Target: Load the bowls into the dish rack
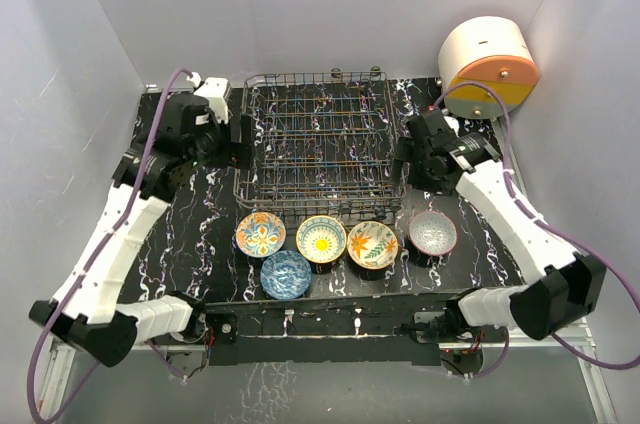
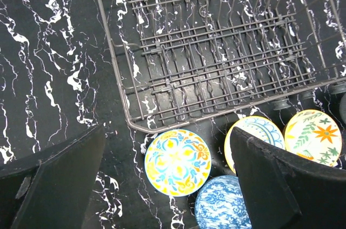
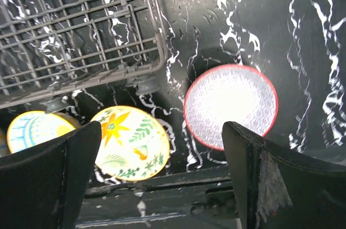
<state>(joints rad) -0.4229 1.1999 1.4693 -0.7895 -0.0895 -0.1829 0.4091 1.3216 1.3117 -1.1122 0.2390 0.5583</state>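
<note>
Left gripper (image 2: 167, 134) and right gripper (image 3: 162, 127) are held spread wide; five bowls (image 1: 321, 239) are lined up just beside the dish rack (image 1: 315, 134)

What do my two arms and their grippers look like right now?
The left arm and right arm: white link shells, black joint housings, a purple cable looping along each. The left gripper and right gripper are black, with broad wedge-shaped matte fingers.

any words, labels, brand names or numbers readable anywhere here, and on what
No text can be read in any view.
The bowls carry only painted patterns, with no letters or numbers.
The rack is bare wire.
The white and orange drum at the back shows no legible mark.
</note>
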